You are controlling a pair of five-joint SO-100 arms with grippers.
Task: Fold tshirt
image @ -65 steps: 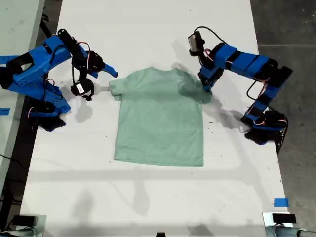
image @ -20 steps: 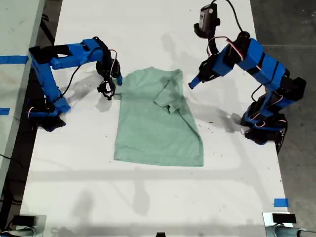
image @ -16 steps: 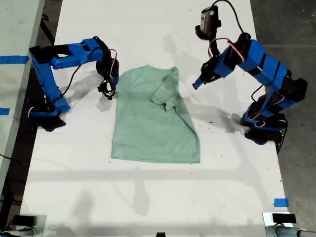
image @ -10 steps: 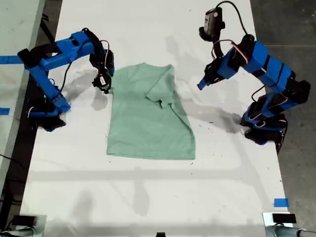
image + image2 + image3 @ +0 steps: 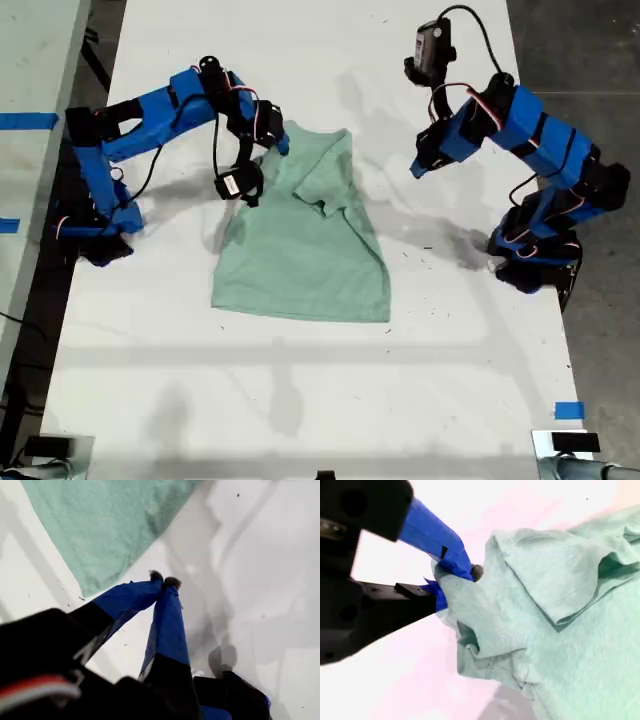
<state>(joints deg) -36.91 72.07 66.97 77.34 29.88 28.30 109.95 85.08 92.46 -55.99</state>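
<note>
Tshirt (image 5: 300, 235) on bench (image 5: 300, 400); my second hand (image 5: 455, 575) pinches its sleeve, my first hand (image 5: 164, 581) pressed together, empty, aloft.

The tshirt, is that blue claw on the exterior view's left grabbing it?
Touching. In the second wrist view, my second gripper is shut on a bunched fold of the tshirt, with cloth pinched between its blue fingers.
</note>
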